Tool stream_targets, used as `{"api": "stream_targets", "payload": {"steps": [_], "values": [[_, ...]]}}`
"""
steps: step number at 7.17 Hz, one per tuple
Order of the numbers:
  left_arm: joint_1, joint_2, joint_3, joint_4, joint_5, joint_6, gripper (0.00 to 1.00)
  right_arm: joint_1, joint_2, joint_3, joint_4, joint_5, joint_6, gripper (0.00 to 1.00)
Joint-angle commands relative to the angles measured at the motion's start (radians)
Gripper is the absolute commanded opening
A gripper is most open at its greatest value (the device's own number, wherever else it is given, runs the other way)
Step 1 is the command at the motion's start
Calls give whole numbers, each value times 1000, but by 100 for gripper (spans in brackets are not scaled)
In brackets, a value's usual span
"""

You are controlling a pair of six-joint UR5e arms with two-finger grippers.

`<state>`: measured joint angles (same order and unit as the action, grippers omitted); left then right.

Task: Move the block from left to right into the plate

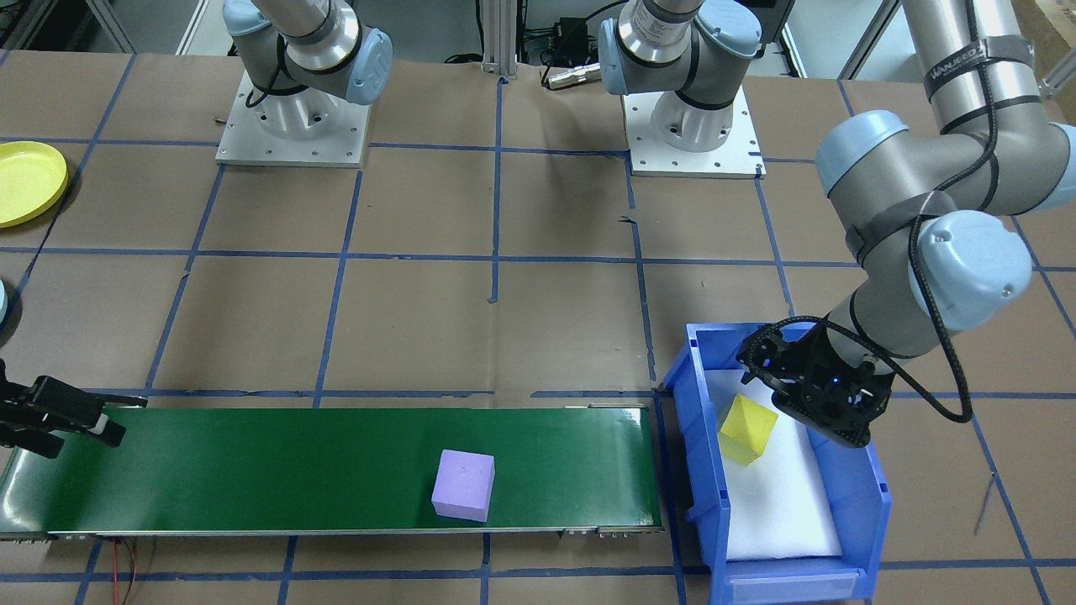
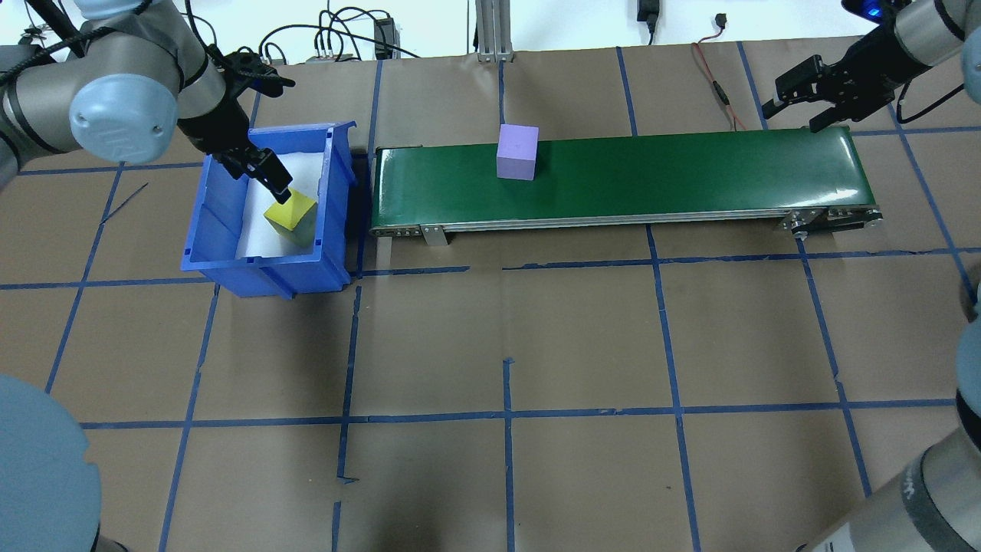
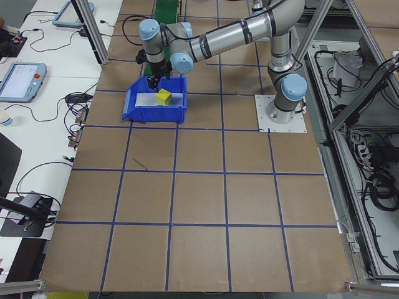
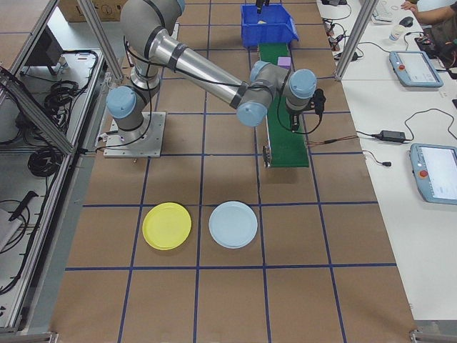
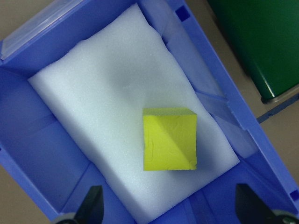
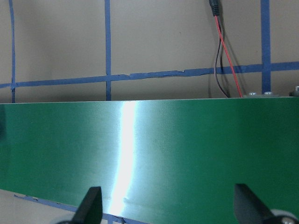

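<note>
Below the left hand (image 2: pixel 270 175), fingers spread, lies the yellow block (image 2: pixel 292 218) in the bin (image 2: pixel 222 261).

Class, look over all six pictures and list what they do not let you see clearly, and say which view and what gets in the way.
- Yellow plate: cut by the front view's left edge.
- Right claw: partly off that same edge.
- Purple block: tiny and far in the right-side view.
- Yellow block: its far corner is covered by the left claw in the overhead view.
- Belt: mostly past the left-side view's top edge.
</note>
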<state>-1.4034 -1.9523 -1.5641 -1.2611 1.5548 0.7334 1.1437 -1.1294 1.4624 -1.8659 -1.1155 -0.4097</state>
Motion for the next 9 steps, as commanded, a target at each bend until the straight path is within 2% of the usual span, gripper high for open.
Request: {"api": "stream_targets", "payload": {"steps": [1,2,3,4,5,6,7,8,9], "values": [[1,-90,-5,61,-6,1,100,2,13,-5,-47,25,84,100],[1,-140,-8,63,-1,3,100,20,10,-2,-47,4,142,100],[1,-145,-5,63,-2,3,99,37,10,3,-47,-18,150,100],[1,-145,-4,69,-1,3,69,37,11,4,-47,-18,151,100],[0,-139,-1,68,2,3,52,39,13,3,-49,-18,151,100],[1,-123,16,62,-1,-24,50,37,14,4,-49,-18,149,100],[0,-85,57,52,2,-172,49,37,13,4,-49,-18,149,100],[-2,-36,103,1,2,-237,49,37,14,6,-55,-18,149,100],[-17,30,127,-129,1,-315,50,37,14,4,-55,-18,149,100]]}}
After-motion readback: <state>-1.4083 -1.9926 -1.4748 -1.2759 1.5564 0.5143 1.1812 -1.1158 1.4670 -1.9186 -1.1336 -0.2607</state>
